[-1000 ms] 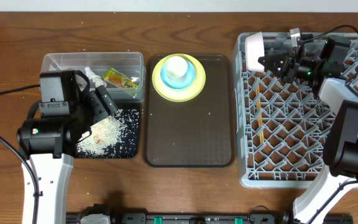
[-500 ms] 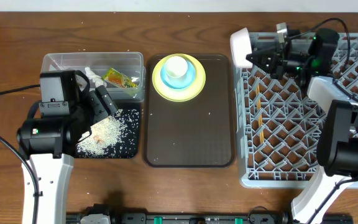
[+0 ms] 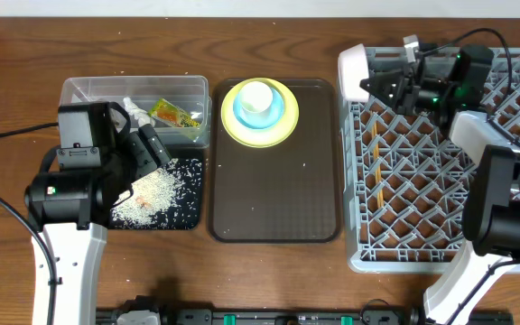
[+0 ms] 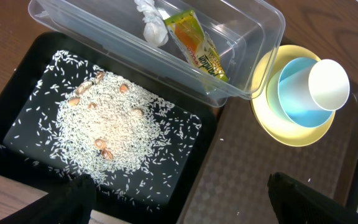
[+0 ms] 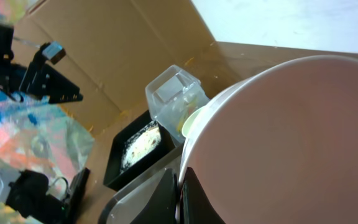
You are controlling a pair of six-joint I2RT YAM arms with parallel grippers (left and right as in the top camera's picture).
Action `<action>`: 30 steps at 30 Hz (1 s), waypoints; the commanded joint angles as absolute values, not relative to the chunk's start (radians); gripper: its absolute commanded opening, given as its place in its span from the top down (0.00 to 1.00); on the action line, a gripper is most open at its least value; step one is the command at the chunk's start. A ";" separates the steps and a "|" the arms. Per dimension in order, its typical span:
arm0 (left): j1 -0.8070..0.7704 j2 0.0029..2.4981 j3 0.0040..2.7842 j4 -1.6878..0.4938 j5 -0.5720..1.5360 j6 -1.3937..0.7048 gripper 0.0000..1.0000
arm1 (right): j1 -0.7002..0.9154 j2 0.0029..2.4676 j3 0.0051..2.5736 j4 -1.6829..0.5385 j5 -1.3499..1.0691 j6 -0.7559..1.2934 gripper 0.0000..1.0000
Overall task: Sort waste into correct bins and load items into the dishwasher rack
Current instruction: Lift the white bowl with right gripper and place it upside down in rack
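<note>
The white bowl (image 3: pixel 354 67), smooth and glossy, is tipped on edge at the far left corner of the dishwasher rack (image 3: pixel 355 190), its rim pinched in the right claw (image 5: pixel 180 186). Loading is the step in hand. The next move, I judge, calls for lowering the bowl between the grey plastic pegs before letting go. The stacked yellow plate (image 3: pixel 283 134), light blue bowl (image 3: pixel 278 114) and small white cup (image 3: pixel 256 96) sit on the textured brown serving tray (image 3: pixel 273 199). The left claw (image 4: pixel 179 202) hangs wide, holding nothing, above the loose rice (image 4: pixel 104 137) heaped in the glossy black tray (image 4: pixel 191 168), beside the clear tub (image 4: pixel 260 25) holding the crinkled wrapper (image 4: pixel 197 43).
</note>
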State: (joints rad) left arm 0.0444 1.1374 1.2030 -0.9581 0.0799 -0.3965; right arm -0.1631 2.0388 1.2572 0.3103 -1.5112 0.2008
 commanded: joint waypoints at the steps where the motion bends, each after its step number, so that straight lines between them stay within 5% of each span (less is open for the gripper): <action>1: 0.048 1.140 1.201 -0.958 0.086 -0.398 0.09 | -0.197 2.048 1.259 0.276 -1.498 0.193 0.99; 18: 0.048 1.140 1.201 -0.958 0.086 -0.398 0.09 | -0.286 2.048 1.245 0.106 -1.456 0.142 0.99; 30: 0.048 1.140 1.201 -0.958 0.086 -0.398 0.09 | -0.353 2.048 1.245 0.033 -1.455 0.146 0.89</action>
